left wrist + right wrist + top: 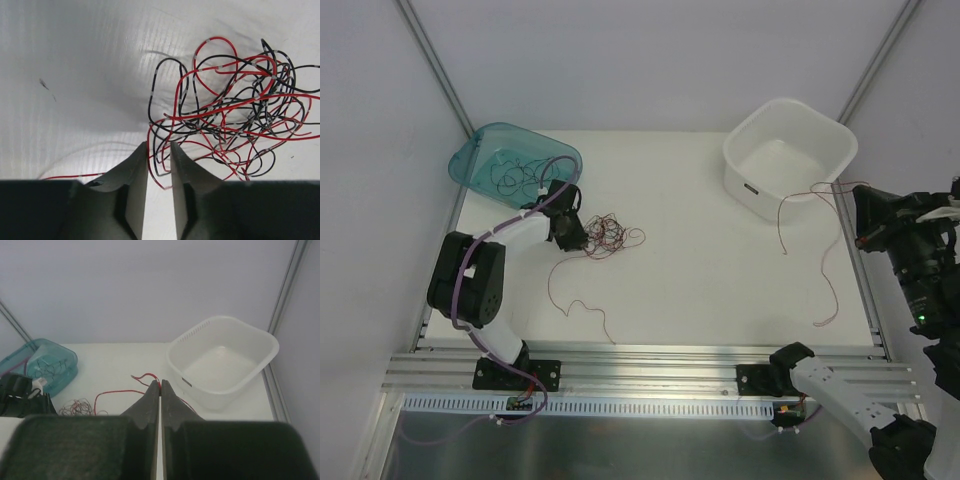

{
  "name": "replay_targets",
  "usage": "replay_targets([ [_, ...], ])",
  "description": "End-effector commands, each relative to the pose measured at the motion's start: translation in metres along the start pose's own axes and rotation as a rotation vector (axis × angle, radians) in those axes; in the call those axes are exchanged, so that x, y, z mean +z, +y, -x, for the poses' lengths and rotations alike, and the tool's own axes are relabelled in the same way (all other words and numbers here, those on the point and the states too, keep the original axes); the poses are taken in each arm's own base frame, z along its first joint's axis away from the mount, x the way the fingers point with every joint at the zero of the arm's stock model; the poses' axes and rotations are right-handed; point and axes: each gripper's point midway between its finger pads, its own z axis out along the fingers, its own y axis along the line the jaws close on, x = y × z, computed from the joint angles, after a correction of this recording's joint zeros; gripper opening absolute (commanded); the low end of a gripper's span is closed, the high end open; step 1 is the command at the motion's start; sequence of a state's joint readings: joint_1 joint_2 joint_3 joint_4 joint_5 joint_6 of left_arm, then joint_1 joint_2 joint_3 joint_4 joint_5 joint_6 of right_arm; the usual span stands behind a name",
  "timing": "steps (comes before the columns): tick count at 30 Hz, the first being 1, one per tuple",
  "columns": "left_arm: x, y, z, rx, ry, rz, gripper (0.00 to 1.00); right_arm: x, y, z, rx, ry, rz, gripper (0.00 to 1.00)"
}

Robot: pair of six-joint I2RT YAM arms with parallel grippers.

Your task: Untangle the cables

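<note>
Two arms: left at cables (235, 110) (right aloft)

**Count of items on the bench.** Two black-and-white robot arms: the left arm (470, 285) and the right arm (920, 270). Each ends in one two-finger gripper, the left gripper (159, 150) and the right gripper (160, 385). Two plastic containers: one translucent teal tub (480, 140) and one white rectangular basin (835, 135). One white table (720, 290). One loose tangle of thin red and black wire strands (608, 235), its strands too interwoven to count. Two single red strands outside it: one short curly strand (583, 303) and one long strand (781, 225). The further strands inside the tub are too small to count.
</note>
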State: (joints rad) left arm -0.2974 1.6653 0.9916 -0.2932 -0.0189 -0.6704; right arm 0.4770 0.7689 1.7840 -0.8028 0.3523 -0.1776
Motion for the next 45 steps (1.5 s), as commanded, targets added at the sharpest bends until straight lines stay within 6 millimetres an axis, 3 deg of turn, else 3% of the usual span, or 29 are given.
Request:
replay_targets([
  [1, -0.023, -0.017, 0.001, 0.041, 0.001, -0.086, 0.26, 0.015, 0.0, -0.041, -0.054, 0.108, -0.012, 0.01],
  [2, -0.028, -0.017, -0.004, 0.062, 0.002, -0.096, 0.31, 0.018, 0.001, -0.051, -0.057, 0.129, -0.013, 0.01],
  [3, -0.041, -0.022, 0.0, 0.073, -0.023, -0.136, 0.46, 0.023, 0.001, -0.067, -0.054, 0.159, -0.019, 0.01],
  [6, -0.062, -0.022, -0.007, 0.113, -0.04, -0.182, 0.64, 0.031, 0.0, -0.09, -0.056, 0.204, -0.039, 0.01],
  [7, -0.08, -0.026, -0.004, 0.138, -0.075, -0.227, 0.77, 0.036, 0.001, -0.102, -0.062, 0.228, -0.042, 0.01],
  [11, -0.122, -0.021, -0.002, 0.224, -0.172, -0.275, 0.99, 0.054, 0.005, -0.108, -0.071, 0.242, -0.05, 0.01],
  [12, -0.138, -0.021, 0.003, 0.242, -0.222, -0.295, 0.99, 0.059, 0.006, -0.103, -0.072, 0.228, -0.055, 0.01],
  [18, -0.178, 0.002, 0.004, 0.346, -0.381, -0.28, 0.99, 0.105, 0.008, -0.06, -0.116, 0.142, -0.123, 0.0],
  [23, -0.167, 0.033, -0.003, 0.367, -0.425, -0.183, 0.99, 0.145, 0.009, -0.011, -0.118, 0.025, -0.161, 0.01],
  [26, -0.16, 0.036, -0.012, 0.358, -0.4, -0.19, 0.99, 0.172, 0.015, 0.02, -0.112, -0.07, -0.15, 0.01],
  [27, -0.16, 0.036, -0.013, 0.359, -0.395, -0.192, 0.99, 0.178, 0.014, 0.041, -0.12, -0.138, -0.153, 0.01],
  [29, -0.159, 0.037, -0.013, 0.356, -0.397, -0.19, 0.99, 0.204, 0.012, 0.043, -0.147, -0.16, -0.171, 0.01],
  [30, -0.159, 0.037, -0.013, 0.354, -0.395, -0.187, 0.99, 0.209, 0.006, 0.057, -0.162, -0.214, -0.197, 0.01],
  [31, -0.158, 0.037, -0.013, 0.355, -0.394, -0.186, 0.99, 0.226, 0.004, 0.057, -0.177, -0.22, -0.21, 0.01],
  [33, -0.155, 0.038, -0.015, 0.358, -0.383, -0.18, 0.99, 0.238, -0.013, 0.073, -0.192, -0.282, -0.27, 0.01],
  [38, -0.152, 0.036, -0.017, 0.364, -0.361, -0.187, 0.99, 0.288, -0.057, 0.081, -0.209, -0.33, -0.382, 0.0],
  [40, -0.148, 0.038, -0.019, 0.366, -0.348, -0.179, 0.99, 0.299, -0.067, 0.083, -0.204, -0.344, -0.396, 0.01],
  [44, -0.144, 0.038, -0.02, 0.371, -0.332, -0.169, 0.99, 0.334, -0.097, 0.042, -0.193, -0.271, -0.434, 0.01],
  [45, -0.142, 0.039, -0.02, 0.371, -0.326, -0.165, 0.99, 0.346, -0.104, 0.015, -0.196, -0.215, -0.439, 0.01],
])
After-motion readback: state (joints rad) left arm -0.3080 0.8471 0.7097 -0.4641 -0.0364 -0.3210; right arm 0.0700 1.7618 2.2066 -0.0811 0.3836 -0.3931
